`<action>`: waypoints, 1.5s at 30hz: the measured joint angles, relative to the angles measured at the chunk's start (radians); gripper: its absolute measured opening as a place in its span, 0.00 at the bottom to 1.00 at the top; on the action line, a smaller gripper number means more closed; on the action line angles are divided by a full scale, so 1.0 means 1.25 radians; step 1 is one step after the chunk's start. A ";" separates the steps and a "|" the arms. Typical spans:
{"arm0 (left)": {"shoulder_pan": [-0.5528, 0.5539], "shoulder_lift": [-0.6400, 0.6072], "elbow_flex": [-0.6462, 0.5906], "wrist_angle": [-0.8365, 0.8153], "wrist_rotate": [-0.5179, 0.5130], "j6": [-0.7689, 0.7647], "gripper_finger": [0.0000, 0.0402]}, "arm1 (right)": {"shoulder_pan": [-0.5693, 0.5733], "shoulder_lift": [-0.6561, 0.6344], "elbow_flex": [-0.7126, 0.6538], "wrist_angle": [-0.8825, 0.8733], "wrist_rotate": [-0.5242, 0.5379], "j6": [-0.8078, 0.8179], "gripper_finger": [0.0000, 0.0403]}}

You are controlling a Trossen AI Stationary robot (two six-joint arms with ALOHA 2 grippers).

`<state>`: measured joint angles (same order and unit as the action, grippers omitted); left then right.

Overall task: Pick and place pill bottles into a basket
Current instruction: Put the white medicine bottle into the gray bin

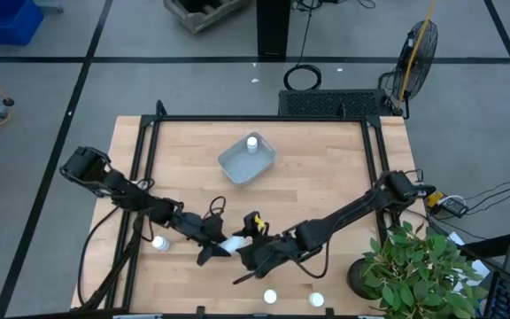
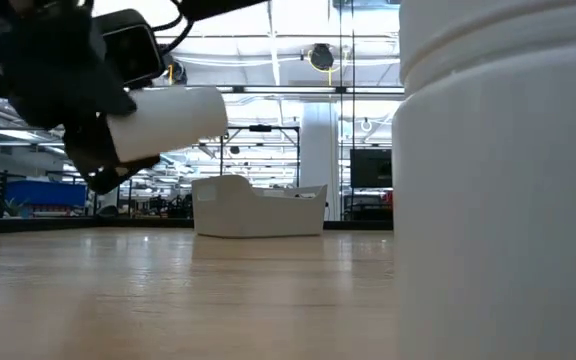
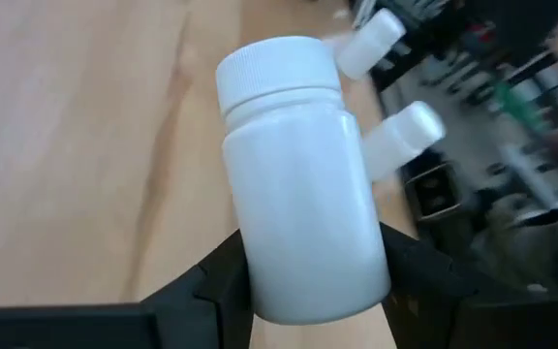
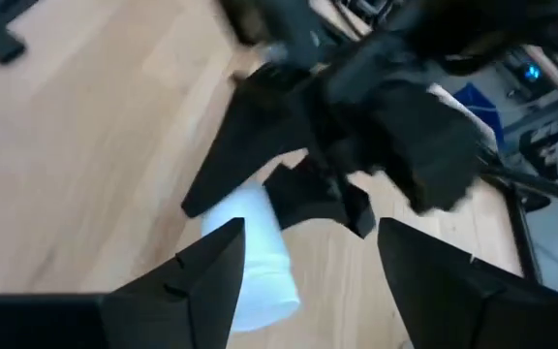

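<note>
- White, smooth plastic: one pill bottle (image 3: pixel 303 184), a plain cylinder with a ribbed cap, sits clamped between the dark fingers of the left tool (image 1: pixel 212 243), lifted clear of the desk (image 1: pixel 326 177) near its front middle.
- Low view shows that same bottle (image 2: pixel 168 120) held on its side in the air, cap end away from the tool, with open space beneath it.
- Right tool (image 1: pixel 244 262) is just beside it, fingers (image 4: pixel 187 281) spread apart, pointing at the bottle's base; nothing is between them.
- Basket (image 1: pixel 248 160), pale grey-blue, shallow, with rounded corners, sits turned at an angle toward the back middle of the desk, well apart from both tools.
- One bottle in the basket (image 1: pixel 252 143) stands upright at its back corner; the rest of the tray floor is bare.
- Bottle by the left arm (image 1: pixel 159 243) stands on the wood just beside the arm's links.
- Two front bottles (image 1: pixel 270 297) stand near the front edge, right of centre, close together but apart.
- Desk is pale wood planks with a black frame along the back and sides; a wide bare stretch of wood lies between the tools and the basket.
- Potted plant (image 1: pixel 419 266) crowds the front right corner, leaves near the right arm.
</note>
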<state>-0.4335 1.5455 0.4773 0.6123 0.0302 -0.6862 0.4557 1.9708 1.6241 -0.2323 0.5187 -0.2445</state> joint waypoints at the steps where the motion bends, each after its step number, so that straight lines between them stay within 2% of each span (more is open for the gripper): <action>1: -0.008 0.000 -0.001 0.001 -0.023 0.019 0.45 | -0.001 -0.008 0.000 0.000 -0.003 0.021 0.57; 12: -0.147 -0.001 0.000 0.116 -0.472 0.262 0.45 | -0.051 -0.051 0.000 0.006 -0.108 0.105 0.57; 21: -0.240 -0.001 0.000 0.118 -0.734 0.363 0.45 | -0.091 -0.051 -0.001 0.095 -0.173 0.091 0.57; 27: -0.280 -0.001 0.000 0.126 -0.825 0.455 0.45 | -0.120 -0.049 -0.001 0.146 -0.218 0.078 0.57; 31: -0.297 -0.001 0.000 0.145 -0.877 0.516 0.45 | -0.145 -0.049 -0.001 0.176 -0.300 0.113 0.57; 38: -0.324 -0.001 0.000 0.228 -0.959 0.636 0.45 | -0.187 -0.049 -0.001 0.177 -0.394 0.192 0.57; 45: -0.334 -0.001 0.000 0.287 -0.997 0.715 0.45 | -0.202 -0.049 -0.001 0.177 -0.463 0.227 0.57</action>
<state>-0.8514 1.5444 0.4778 0.9710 -1.2165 0.2075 0.2028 1.9091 1.6234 -0.0112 -0.0598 0.0388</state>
